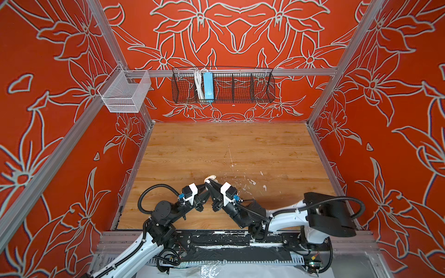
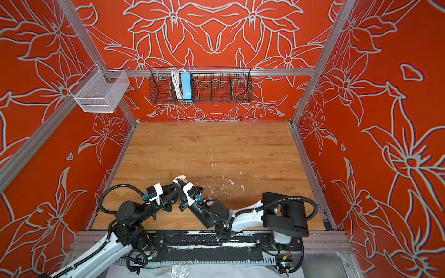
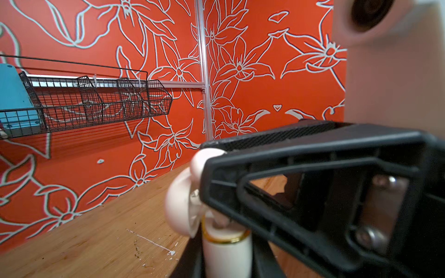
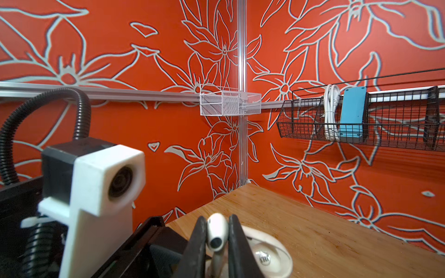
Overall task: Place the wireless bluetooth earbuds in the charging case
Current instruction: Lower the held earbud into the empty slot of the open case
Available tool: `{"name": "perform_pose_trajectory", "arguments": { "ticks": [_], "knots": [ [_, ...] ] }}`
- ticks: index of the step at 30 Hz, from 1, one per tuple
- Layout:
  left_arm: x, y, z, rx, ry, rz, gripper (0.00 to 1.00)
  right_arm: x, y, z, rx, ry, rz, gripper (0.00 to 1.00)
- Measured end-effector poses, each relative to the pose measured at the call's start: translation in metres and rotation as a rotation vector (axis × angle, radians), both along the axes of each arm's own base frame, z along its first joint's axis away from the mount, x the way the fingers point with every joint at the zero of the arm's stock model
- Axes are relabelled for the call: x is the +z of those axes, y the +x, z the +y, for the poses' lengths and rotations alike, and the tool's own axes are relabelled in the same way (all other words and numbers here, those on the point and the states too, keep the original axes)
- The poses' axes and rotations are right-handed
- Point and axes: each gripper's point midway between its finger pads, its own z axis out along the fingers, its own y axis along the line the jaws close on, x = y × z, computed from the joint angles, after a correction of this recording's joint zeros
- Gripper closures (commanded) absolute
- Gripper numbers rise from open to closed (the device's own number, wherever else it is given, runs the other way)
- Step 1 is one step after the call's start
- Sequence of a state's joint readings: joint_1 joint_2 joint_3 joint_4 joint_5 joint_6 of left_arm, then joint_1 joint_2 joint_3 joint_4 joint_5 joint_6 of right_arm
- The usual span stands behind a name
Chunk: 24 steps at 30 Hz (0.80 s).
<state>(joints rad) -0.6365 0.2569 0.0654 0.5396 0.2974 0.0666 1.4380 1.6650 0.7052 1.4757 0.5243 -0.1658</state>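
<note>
Step in hand: seating an earbud in the case. Both arms meet at the lower centre of the frame in both top views, over the table point(image 1: 216, 144).

The left gripper point(image 3: 226, 257) has its jaws closed on the base of the charging case point(image 3: 180, 207), whose lid is swung open. The right gripper point(image 4: 217, 222) pinches one earbud point(image 4: 216, 237) between its jaws, stem pointing down, just above the open case. The fingers hide whether the stem touches its well.

I cannot pick out the second earbud with confidence among the white flecks point(image 1: 243, 188) right of the grippers.

Next move, as I judge it: lower the stem straight into its well with only a small correction, keep the case steady, and release once seated. Risk: the stem catches the rim and the bud tilts.
</note>
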Motion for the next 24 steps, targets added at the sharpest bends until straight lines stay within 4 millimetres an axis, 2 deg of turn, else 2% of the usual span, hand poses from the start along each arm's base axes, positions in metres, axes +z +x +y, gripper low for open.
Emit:
{"name": "perform_pose_trajectory", "arguments": {
  "ticks": [4, 11, 24],
  "knots": [
    [0.0, 0.0, 0.002, 0.009, -0.003, 0.005, 1.0, -0.002, -0.003, 0.002, -0.036, 0.008, 0.015, 1.0],
    [-0.009, 0.005, 0.004, 0.039, 0.012, 0.041, 1.0, -0.011, 0.004, 0.003, -0.091, 0.026, 0.064, 1.0],
    [-0.013, 0.006, 0.005, 0.047, 0.013, 0.067, 1.0, -0.021, -0.002, -0.003, -0.042, 0.07, 0.141, 1.0]
  ]
}}
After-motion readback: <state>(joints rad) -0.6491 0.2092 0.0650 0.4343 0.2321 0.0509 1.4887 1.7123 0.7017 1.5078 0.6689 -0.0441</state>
